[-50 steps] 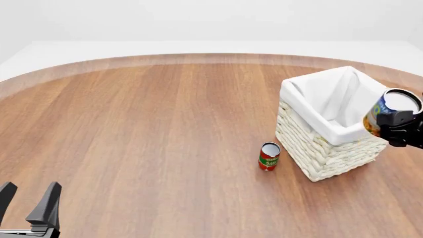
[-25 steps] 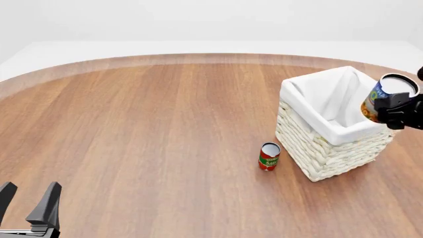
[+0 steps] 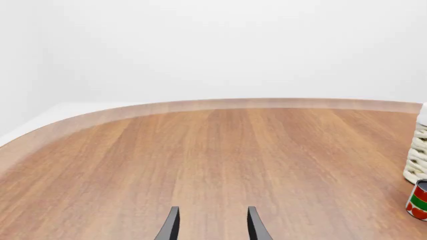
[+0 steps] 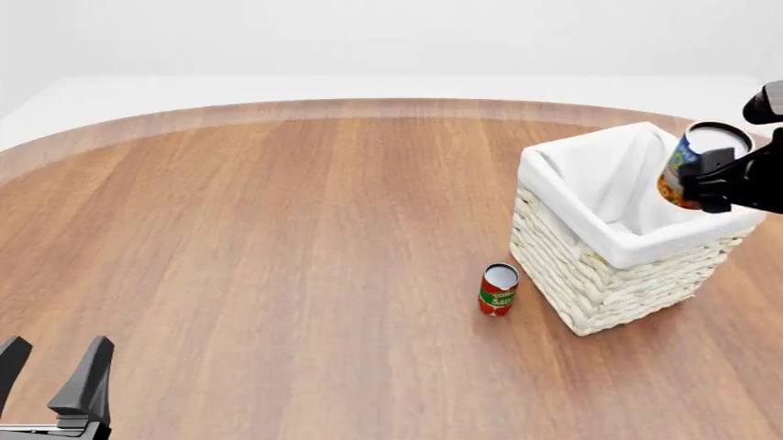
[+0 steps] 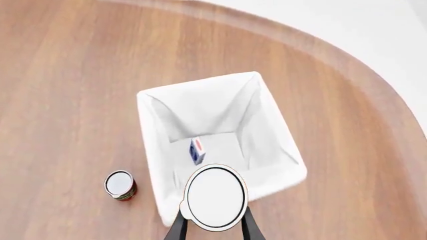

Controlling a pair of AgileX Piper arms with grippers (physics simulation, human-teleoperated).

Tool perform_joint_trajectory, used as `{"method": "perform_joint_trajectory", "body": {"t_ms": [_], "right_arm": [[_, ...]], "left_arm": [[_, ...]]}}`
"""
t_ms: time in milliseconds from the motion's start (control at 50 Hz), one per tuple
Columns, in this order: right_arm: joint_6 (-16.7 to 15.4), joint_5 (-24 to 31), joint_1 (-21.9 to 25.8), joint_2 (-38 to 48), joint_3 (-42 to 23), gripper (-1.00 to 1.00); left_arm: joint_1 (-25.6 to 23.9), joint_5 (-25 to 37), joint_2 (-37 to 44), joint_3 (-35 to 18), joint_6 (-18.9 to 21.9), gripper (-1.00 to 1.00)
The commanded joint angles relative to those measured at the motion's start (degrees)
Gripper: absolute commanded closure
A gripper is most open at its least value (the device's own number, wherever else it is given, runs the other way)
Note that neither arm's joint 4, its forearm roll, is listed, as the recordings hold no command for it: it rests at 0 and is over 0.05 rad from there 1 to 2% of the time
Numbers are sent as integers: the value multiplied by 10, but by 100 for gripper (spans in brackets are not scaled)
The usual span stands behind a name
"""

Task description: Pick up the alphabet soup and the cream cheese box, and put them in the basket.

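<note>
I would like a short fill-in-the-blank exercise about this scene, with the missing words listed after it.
1. The right gripper holds the alphabet soup above the ____.
2. The cream cheese box lies ____ the basket.
3. The red-and-green can stands on the ____.
4. The left gripper is ____.

Missing words: basket; inside; table; open

Setting: a simulated test scene, not a lived-in room. Evidence, as seen from where I stand:

- Surface (image 4: 281,238): one broad wood-grain top with a rounded far edge and a pale rim band; uniform, unmarked, rendered texture.
- Surroundings: plain white backdrop from 10 to 2 o'clock, without walls, windows or furniture.
- Goods: a wicker basket (image 4: 588,284) with white lining at 2 o'clock; a small red-and-green can (image 4: 497,289) just beside it. Grocery items, yet no kitchen fittings.
- Lighting: even, soft shadows.
</note>
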Motion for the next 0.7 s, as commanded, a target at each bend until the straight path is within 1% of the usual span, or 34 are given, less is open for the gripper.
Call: {"method": "perform_joint_trajectory", "body": {"t_ms": [20,340,440,700], "right_arm": [[0,-9,2,26,-10,100],[0,-12,11,58,-31,100],[-8,-26,7,74,-23,100],[-20,-39,-4,124,-50,100]], "left_arm": [[0,0,0,0,0,-100],[0,0,0,0,0,-100],[0,0,0,0,0,-100],[0,0,0,0,0,-100]]}}
